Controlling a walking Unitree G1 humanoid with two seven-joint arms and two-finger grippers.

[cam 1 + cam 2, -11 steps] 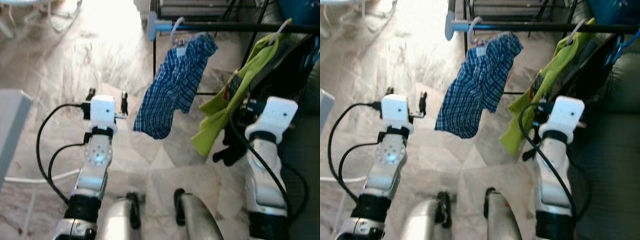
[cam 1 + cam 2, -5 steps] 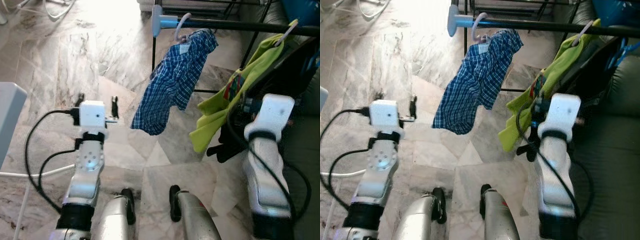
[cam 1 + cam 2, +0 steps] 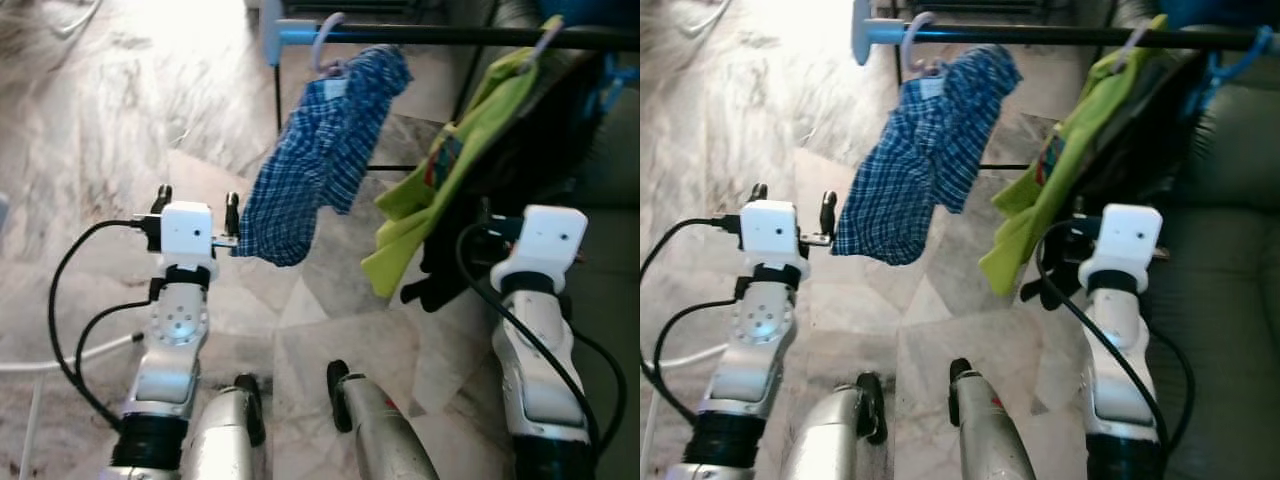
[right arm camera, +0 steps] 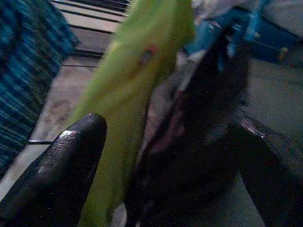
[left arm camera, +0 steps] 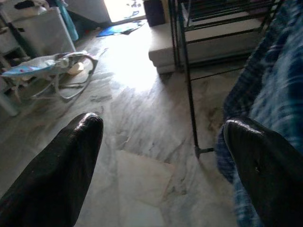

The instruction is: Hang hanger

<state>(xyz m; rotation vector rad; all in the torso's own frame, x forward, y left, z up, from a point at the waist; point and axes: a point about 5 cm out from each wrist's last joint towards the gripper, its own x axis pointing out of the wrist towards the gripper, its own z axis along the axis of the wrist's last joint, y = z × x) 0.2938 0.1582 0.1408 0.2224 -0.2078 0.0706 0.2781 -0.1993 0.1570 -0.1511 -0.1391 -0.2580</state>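
Marble floor tiles (image 3: 120, 120) spread under a dark clothes rail (image 3: 450, 35) that crosses the upper edge of the head views. Over the last second the whole picture has shifted and the rail has slid toward the upper edge, so the robot's head has moved; the garments themselves hang as before. A pale hanger (image 3: 328, 45) carrying a blue checked shirt (image 3: 320, 160) sits hooked on the rail near its capped end, and a green garment (image 3: 450, 190) hangs further along beside dark clothing.

The left gripper (image 3: 196, 200) is raised, jaws spread wide and empty; the shirt's lower hem hangs just beside its inner finger (image 5: 265, 165), and whether they touch cannot be told. The right gripper (image 4: 165, 156) is likewise wide open and empty, with the green garment and the dark clothing straight ahead between its fingers.

With the hanger on the rail and both grippers free, the hanging looks essentially done.
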